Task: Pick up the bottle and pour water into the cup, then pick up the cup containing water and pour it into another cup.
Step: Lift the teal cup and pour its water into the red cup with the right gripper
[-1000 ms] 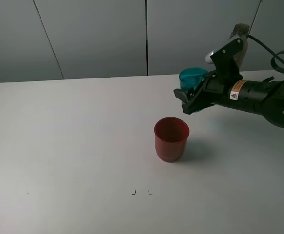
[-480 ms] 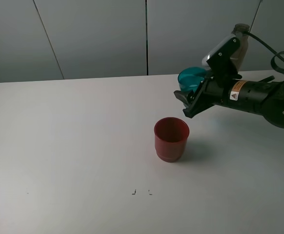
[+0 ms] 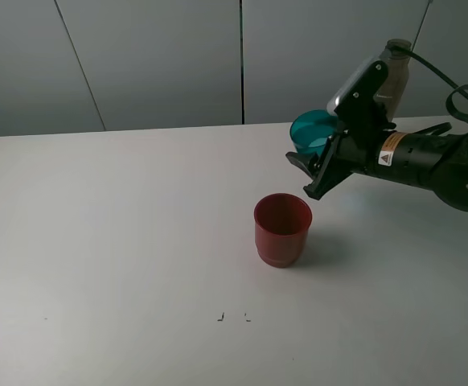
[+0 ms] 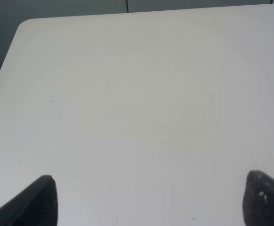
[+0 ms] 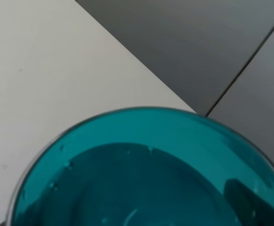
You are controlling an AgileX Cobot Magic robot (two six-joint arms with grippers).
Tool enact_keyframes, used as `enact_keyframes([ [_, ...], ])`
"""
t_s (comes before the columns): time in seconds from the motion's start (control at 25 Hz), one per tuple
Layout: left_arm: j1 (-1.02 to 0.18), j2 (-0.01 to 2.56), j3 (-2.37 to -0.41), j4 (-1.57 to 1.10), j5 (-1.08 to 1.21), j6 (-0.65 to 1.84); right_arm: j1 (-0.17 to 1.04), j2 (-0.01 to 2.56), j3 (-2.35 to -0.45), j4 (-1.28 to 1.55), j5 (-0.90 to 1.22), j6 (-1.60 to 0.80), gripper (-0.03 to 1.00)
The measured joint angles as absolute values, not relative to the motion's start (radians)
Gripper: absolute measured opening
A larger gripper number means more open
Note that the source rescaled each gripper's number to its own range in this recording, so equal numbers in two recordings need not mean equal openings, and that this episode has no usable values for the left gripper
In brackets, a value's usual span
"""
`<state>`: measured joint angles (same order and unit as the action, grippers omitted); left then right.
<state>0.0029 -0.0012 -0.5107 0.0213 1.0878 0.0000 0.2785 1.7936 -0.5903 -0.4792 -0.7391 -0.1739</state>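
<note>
Tabletop [image 3: 121, 241], white, seen from the high camera, with grey wall panels behind its far edge. Right gripper [image 3: 318, 165] hangs above the tabletop toward the far right corner, its fingers clenched on the teal cup [image 3: 312, 133]. The cup is lifted clear of the surface and tilted, its open mouth turned mostly upward and toward the left. The red cup stands upright on the tabletop right of the middle, below and a little nearer than the gripper, apart from the teal cup. The bottle [image 3: 395, 72] stands upright near the far right corner, behind the right arm, which hides its lower part; only its neck and shoulders show. Two small dark marks [image 3: 232, 317] lie near the front edge. In the right wrist view the teal cup [image 5: 146, 174] fills the lower part of the picture, its rim and wet inner wall facing the camera, with the tabletop edge and wall beyond. In the left wrist view the left gripper's [image 4: 149, 202] fingers [image 4: 38, 202] stand wide apart over bare tabletop, released and grasping nothing.
</note>
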Motion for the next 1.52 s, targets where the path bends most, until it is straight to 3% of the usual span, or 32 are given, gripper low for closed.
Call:
enact_keyframes([
  [1.52,0.003,-0.001,-0.511,0.021,1.088,0.0,0.278,1.705,-0.544,-0.613,-0.726,-0.272,0.04],
])
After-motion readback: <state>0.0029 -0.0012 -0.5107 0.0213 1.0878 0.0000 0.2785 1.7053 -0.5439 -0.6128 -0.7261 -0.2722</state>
